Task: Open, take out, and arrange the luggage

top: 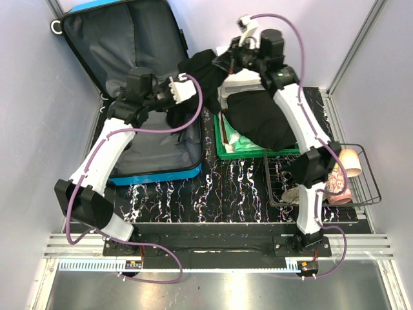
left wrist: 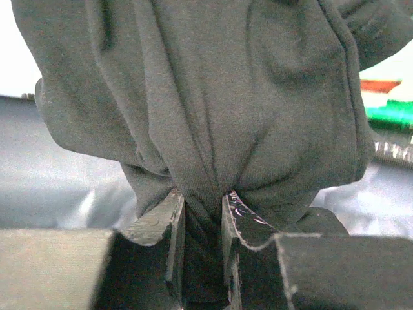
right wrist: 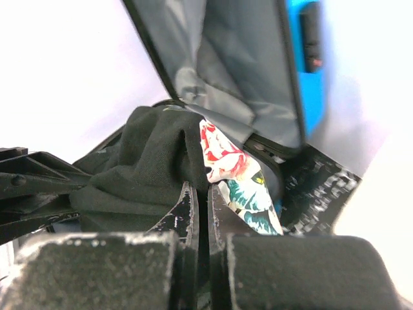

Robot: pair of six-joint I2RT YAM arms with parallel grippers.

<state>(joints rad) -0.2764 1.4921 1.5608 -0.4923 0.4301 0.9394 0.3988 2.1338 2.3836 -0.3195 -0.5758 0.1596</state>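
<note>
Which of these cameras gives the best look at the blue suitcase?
The top view: it shows the whole suitcase lying open, lid raised, grey lining and blue rim. The right wrist view catches only part of the lid and a blue edge. The left wrist view is mostly dark cloth.

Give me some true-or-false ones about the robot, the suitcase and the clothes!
1. The suitcase is open. True.
2. The left gripper holds nothing. False: it pinches a dark garment.
3. The right gripper is shut on the dark garment too. True.
4. The green tray is bare. False: black cloth lies in it.
5. The wire basket sits left of the suitcase. False: it is at the table's right side.
</note>
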